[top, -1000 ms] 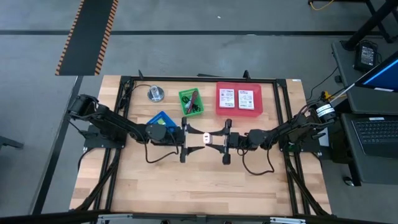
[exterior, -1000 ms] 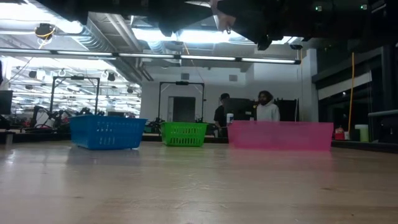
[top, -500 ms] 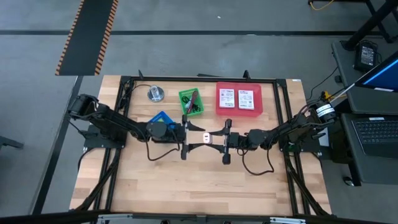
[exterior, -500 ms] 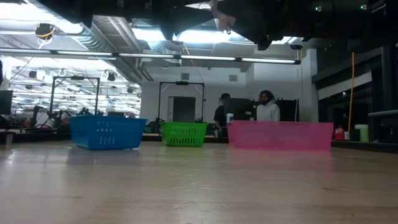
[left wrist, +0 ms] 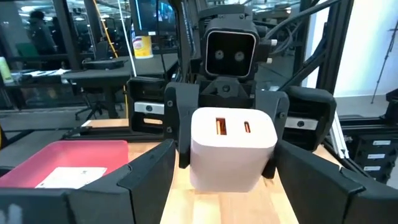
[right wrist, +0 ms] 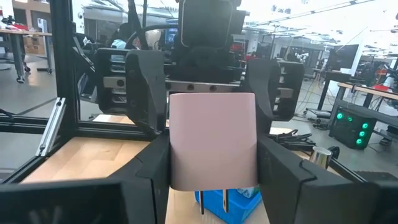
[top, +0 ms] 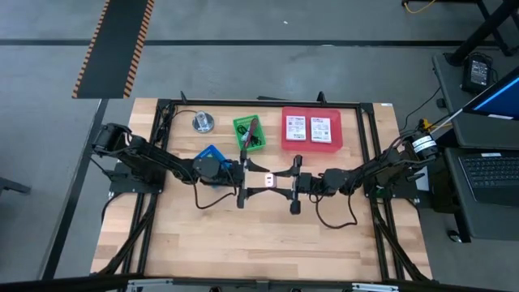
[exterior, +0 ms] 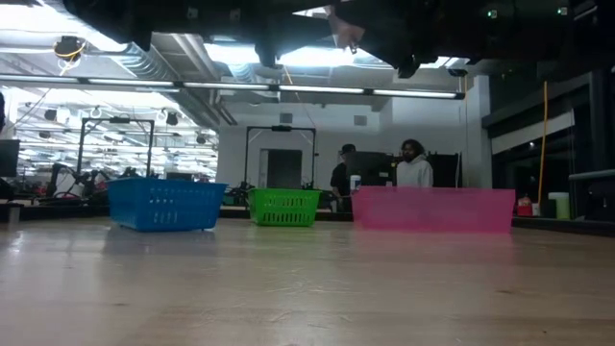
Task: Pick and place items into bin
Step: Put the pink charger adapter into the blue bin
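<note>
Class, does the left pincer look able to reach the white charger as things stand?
Probably yes: the left pincer stands open facing the white charger, held up by the right pincer, with nothing between them.

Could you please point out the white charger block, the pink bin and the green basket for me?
white charger block (left wrist: 232, 148), left wrist view, its front face below the ports.
pink bin (top: 312, 144), high view, its near rim.
green basket (exterior: 283, 207), low view, its facing side wall.

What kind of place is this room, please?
Probably a robotics lab or workshop. The wooden table carries two arms inside a black frame, more benches and equipment racks fill the hall behind, and a laptop sits beside the rig.
</note>
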Motion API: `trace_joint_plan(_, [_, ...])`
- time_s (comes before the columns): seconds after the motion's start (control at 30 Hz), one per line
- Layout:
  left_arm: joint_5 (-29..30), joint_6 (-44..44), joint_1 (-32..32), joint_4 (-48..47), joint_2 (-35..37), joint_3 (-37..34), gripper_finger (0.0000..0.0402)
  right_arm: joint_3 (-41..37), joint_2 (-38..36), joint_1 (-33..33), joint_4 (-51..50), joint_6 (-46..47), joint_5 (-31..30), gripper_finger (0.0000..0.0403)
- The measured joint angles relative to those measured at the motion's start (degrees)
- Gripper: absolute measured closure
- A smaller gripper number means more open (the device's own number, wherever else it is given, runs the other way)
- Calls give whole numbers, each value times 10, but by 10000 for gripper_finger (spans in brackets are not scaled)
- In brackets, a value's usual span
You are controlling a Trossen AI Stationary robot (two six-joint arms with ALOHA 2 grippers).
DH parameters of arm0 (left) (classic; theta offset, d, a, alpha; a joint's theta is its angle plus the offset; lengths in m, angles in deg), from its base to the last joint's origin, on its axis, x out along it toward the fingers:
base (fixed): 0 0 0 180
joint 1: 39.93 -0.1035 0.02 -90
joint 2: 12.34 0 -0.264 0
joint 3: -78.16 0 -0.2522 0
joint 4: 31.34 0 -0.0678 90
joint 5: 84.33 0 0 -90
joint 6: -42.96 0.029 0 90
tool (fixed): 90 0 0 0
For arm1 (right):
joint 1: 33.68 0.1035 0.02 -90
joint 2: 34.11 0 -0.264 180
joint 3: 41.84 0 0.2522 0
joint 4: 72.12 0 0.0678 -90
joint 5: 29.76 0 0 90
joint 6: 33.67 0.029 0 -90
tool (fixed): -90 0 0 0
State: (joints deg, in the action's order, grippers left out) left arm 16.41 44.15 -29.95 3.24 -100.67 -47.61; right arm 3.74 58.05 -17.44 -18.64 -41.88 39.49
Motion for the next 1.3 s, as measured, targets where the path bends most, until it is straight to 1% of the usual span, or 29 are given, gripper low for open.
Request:
trace_joint_plan(0.27, [-5,6,0,9,2,1,135,0,0,0,0,1,0,238])
trace_joint_plan(0.43, [-23,11,0,7,-6,13,135,0,0,0,0,1,0,238])
trace_joint_plan(0.7, [-25,17,-3,-7,-36,39,135,0,0,0,-10,3,-2,238])
trace_joint_plan(0.9, [-19,30,-4,-7,-41,41,136,0,0,0,-14,4,-2,238])
trace_joint_plan(1.03, [-14,31,-4,-8,-41,41,154,0,0,0,-14,3,-1,238])
trace_joint_plan(1.2, [-9,38,-4,-8,-41,41,210,0,0,0,-14,0,-1,238])
trace_joint_plan(1.3, [-8,39,-4,-9,-41,41,212,0,0,0,-14,0,-1,238])
